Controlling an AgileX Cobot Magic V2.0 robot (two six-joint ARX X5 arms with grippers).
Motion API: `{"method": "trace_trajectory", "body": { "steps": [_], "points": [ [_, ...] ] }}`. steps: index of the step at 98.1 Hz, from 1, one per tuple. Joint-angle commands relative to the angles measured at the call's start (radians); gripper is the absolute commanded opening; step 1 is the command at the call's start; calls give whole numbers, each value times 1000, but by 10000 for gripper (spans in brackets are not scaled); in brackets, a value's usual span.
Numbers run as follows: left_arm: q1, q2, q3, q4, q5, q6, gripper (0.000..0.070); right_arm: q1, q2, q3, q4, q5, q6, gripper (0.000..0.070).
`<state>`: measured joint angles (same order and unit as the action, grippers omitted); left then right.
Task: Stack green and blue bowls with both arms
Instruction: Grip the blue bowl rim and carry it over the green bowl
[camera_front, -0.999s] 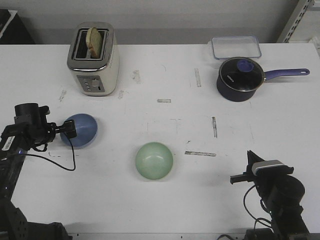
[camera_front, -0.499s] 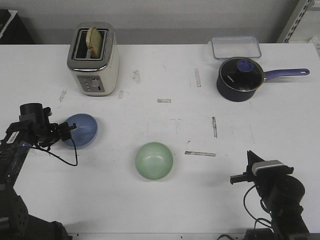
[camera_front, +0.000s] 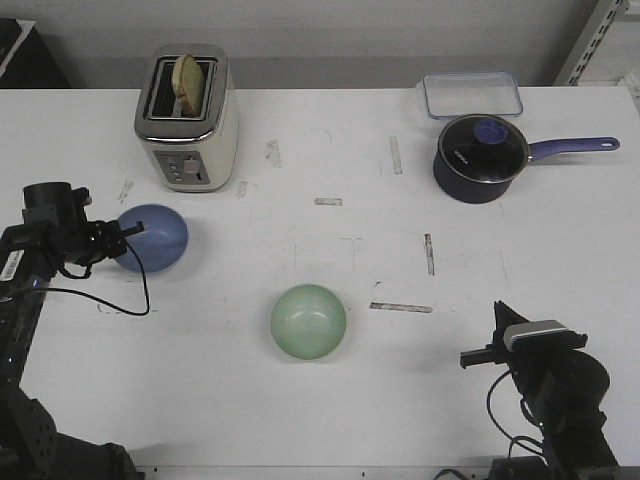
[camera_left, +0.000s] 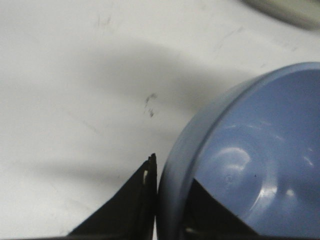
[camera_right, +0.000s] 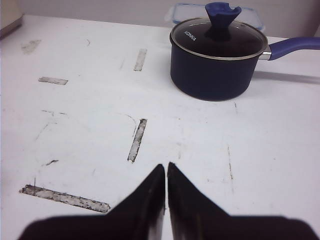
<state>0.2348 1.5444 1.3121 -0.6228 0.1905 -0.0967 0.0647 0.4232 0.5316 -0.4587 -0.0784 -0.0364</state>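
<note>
**Operator:** Left gripper (camera_front: 128, 232) sits at mid-left of the front view, and I have it pinched on the rim of the blue bowl (camera_front: 152, 238). In the left wrist view one finger (camera_left: 135, 205) lies outside the bowl wall and the other inside, with the rim (camera_left: 170, 170) between them.

**Second:** And the other bowl?

**Operator:** Green bowl (camera_front: 308, 320) rests upright on the table (camera_front: 300, 150), lower centre of the frame, well apart from the blue one. From my left gripper it lies down and to the right. That diagonal is what the coming move turns on, I'd say: carry blue along it, then lower it into green.

**Second:** Which arm is nearer the green bowl?

**Operator:** Hard to call. Right gripper (camera_front: 497, 317) is parked at lower right, roughly level with the green bowl. Left is higher in the frame and off to the other side. Since left already has blue, I judge it does the carrying.

**Second:** Right gripper's state?

**Operator:** Pressed together, nothing between the tips. Its wrist view shows the two fingers (camera_right: 150, 200) meeting over bare table, with the saucepan (camera_right: 217, 62) far ahead.

**Second:** Any risk?

**Operator:** Grip is on one edge only, so I'd expect the bowl to tilt as it lifts. Both bowls being round, heading doesn't matter, only centring over green.
</note>
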Motion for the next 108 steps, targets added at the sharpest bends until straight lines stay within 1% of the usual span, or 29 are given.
{"method": "trace_trajectory", "body": {
  "steps": [1, 8, 13, 23, 35, 51, 64, 73, 89, 98, 108],
  "points": [
    [-16, -34, 77, -4, 26, -31, 0, 2, 4, -1, 8, 0, 14, 0],
    [-47, -66, 135, -11, 71, -61, 0, 2, 4, -1, 8, 0, 14, 0],
    [-78, -92, 168, -11, 89, -75, 0, 2, 4, -1, 8, 0, 14, 0],
    [-164, -140, 209, -11, 96, -78, 0, 2, 4, -1, 8, 0, 14, 0],
    [-303, -187, 216, -21, 100, -92, 0, 2, 4, -1, 8, 0, 14, 0],
    [-510, -199, 216, -137, 99, -85, 0, 2, 4, -1, 7, 0, 14, 0],
    [-665, -174, 216, -238, 98, -52, 0, 2, 4, -1, 5, 0, 14, 0],
    [-748, -144, 216, -286, 94, -22, 0, 2, 4, -1, 5, 0, 14, 0],
    [-834, -63, 216, -322, 93, 9, 0, 2, 4, -1, 3, 0, 14, 0],
    [-848, -16, 216, -315, 78, 37, 0, 2, 4, -1, 2, 0, 14, 0],
    [-850, 37, 216, -311, 51, 37, 0, 2, 3, -1, 2, 0, 14, 0]
  ]
}}
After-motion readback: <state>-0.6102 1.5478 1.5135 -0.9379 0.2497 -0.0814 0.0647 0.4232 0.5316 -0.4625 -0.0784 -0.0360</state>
